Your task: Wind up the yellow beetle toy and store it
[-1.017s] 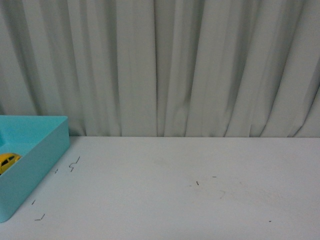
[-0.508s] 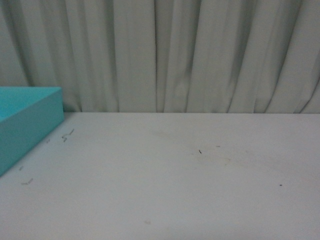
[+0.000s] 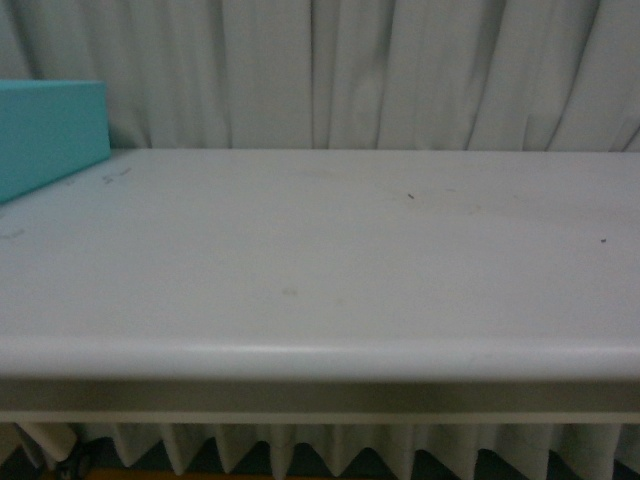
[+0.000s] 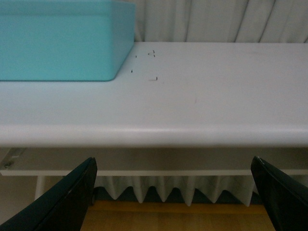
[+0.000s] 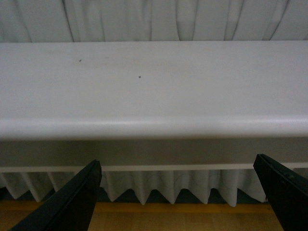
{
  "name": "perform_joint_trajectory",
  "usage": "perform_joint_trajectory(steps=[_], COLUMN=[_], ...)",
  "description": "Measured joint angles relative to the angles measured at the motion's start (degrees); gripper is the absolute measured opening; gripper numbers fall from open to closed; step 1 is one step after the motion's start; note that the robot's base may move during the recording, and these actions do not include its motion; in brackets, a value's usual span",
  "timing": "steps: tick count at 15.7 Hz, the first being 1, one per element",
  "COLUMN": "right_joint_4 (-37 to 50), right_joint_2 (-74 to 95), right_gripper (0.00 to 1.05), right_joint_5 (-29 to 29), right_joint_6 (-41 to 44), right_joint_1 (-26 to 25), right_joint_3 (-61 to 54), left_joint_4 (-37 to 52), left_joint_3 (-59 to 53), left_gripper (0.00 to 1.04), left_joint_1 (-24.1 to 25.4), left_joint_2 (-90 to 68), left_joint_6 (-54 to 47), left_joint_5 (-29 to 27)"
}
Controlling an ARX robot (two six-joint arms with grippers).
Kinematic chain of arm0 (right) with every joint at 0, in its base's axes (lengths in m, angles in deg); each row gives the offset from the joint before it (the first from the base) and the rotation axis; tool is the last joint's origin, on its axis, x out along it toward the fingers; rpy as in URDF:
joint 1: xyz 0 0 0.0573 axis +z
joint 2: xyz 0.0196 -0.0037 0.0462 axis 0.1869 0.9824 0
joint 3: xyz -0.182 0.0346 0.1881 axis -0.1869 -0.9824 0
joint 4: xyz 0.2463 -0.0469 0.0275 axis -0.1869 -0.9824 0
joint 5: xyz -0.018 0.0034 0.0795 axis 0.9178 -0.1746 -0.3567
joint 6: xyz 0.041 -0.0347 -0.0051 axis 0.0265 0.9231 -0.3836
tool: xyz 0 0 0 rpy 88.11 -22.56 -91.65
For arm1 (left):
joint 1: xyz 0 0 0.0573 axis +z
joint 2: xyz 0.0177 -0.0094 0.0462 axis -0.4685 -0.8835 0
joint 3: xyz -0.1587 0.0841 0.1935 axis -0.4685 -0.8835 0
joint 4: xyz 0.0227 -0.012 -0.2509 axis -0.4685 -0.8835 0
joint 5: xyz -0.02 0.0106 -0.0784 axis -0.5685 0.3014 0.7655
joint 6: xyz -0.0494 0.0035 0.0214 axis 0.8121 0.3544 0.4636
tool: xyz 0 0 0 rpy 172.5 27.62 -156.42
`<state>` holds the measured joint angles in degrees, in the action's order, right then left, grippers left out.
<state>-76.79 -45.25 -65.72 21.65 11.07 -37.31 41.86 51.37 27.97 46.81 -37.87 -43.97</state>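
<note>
Left gripper spread wide, holding nothing, hanging below the table front edge. Right gripper likewise wide apart, empty, below the rounded edge. Teal bin at far left, solid wall toward camera. Beetle toy unseen in any view. Curtain behind

We are seeing the front view dropping lower: the desk is now showing its near rounded edge and underside, the teal bin is shrinking to its outer wall at far left, and the yellow beetle toy is gone from sight.
</note>
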Motion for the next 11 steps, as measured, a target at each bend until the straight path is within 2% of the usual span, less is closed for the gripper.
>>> perform_joint_trajectory(steps=[11], right_joint_4=[-0.28], right_joint_2=[0.00], right_gripper=[0.98], right_joint_5=[0.00], right_joint_6=[-0.02], right_joint_1=[0.00], right_joint_3=[0.00], left_joint_4=[-0.26], left_joint_3=[0.00], left_gripper=[0.98], left_joint_1=[0.00], left_joint_2=[0.00], left_joint_6=[-0.02], left_joint_5=[0.11])
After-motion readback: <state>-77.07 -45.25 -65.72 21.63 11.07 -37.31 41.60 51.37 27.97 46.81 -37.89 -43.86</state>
